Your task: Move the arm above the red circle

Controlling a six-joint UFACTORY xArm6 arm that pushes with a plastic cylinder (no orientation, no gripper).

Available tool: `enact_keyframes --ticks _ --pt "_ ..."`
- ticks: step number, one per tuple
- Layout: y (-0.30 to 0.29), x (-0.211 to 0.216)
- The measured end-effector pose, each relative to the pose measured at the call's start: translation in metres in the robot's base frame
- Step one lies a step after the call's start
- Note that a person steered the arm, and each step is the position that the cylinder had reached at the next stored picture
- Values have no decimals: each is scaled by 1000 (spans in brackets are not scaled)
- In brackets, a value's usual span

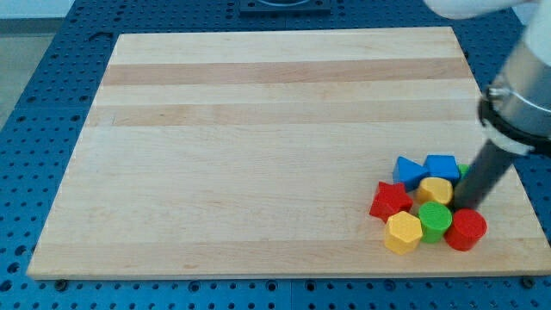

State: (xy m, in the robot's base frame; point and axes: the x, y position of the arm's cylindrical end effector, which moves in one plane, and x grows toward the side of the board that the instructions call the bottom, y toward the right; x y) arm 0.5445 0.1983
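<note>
The red circle (pixel 466 229) lies near the board's bottom right corner. My tip (pixel 466 207) is at the lower end of the dark rod, just above the red circle toward the view's top, touching or almost touching it. To the circle's left sit a green circle (pixel 435 220), a yellow hexagon (pixel 403 232) and a red star (pixel 391 201). A yellow heart (pixel 436 190), a blue triangle-like block (pixel 410 170) and a blue block (pixel 442 166) lie just above them. A sliver of green (pixel 464 170) shows beside the rod, partly hidden.
The wooden board (pixel 258 129) lies on a blue perforated table (pixel 34 103). The arm's grey and black body (pixel 521 95) hangs over the board's right edge. All blocks are clustered at the bottom right.
</note>
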Motion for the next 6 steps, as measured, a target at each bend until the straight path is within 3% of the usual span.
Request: enact_keyframes --ticks 1,4,5,6 --pt "-13 -5" --pt "115 17" --pt "115 48" --pt "62 51"
